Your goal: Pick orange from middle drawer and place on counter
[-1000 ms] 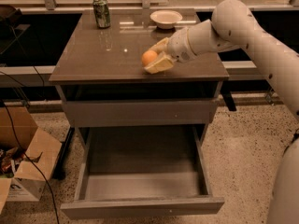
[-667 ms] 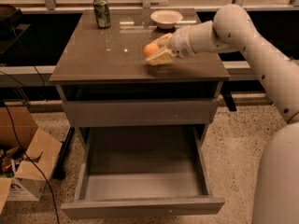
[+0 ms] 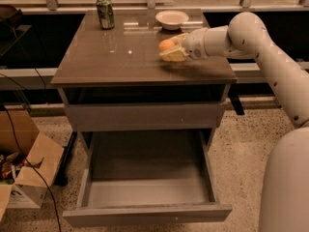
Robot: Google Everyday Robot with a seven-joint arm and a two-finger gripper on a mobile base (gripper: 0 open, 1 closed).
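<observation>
Yellowish fingers [image 3: 175, 56] of the gripper [image 3: 169, 49] are opening around the orange [image 3: 166, 45], low over the right half of the counter [image 3: 120, 57]; whether it touches the glossy top I cannot tell. The white arm reaches in from the right. Behind stand a white bowl [image 3: 172, 18] and a green can [image 3: 105, 12]. Below, the middle drawer [image 3: 145, 192] hangs pulled out, with a cardboard box [image 3: 29, 163] on the floor to its left

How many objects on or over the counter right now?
3. Green can at the back left of the counter; white bowl at the back right; orange in the jaws of the gripper over the right side. Nothing seems hidden.
</observation>
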